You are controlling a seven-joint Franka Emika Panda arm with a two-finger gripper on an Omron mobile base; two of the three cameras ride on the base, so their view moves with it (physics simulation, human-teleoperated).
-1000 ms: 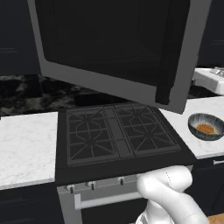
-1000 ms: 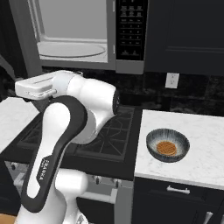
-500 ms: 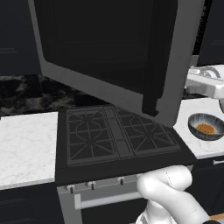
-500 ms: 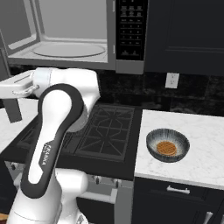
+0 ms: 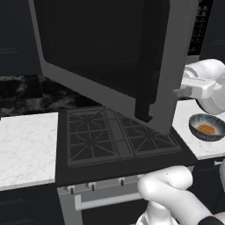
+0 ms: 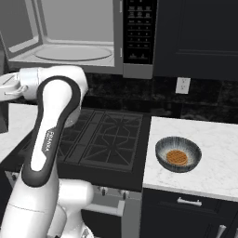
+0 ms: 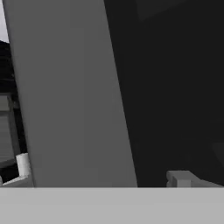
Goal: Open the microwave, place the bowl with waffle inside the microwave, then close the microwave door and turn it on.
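- The microwave door [image 5: 110,57] hangs swung wide over the stove [image 6: 100,137], baring the microwave [image 6: 88,42] cavity and its turntable [image 6: 72,52].
- The pincer sits close against the door's grey frame, spread wide and holding nothing.
- The bowl [image 6: 178,154] with the waffle [image 6: 175,157] rests on the tabletop [image 6: 209,153] right of the stove, well apart from the hand.
- Risk: swinging across to the bowl, the arm could clip the door's handle [image 5: 147,66] and knock it partly shut.
- The raised arm [image 6: 51,130] stands between door and bowl.

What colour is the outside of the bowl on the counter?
The bowl is dark grey-blue with fine pale streaks, clearest in the right base view.
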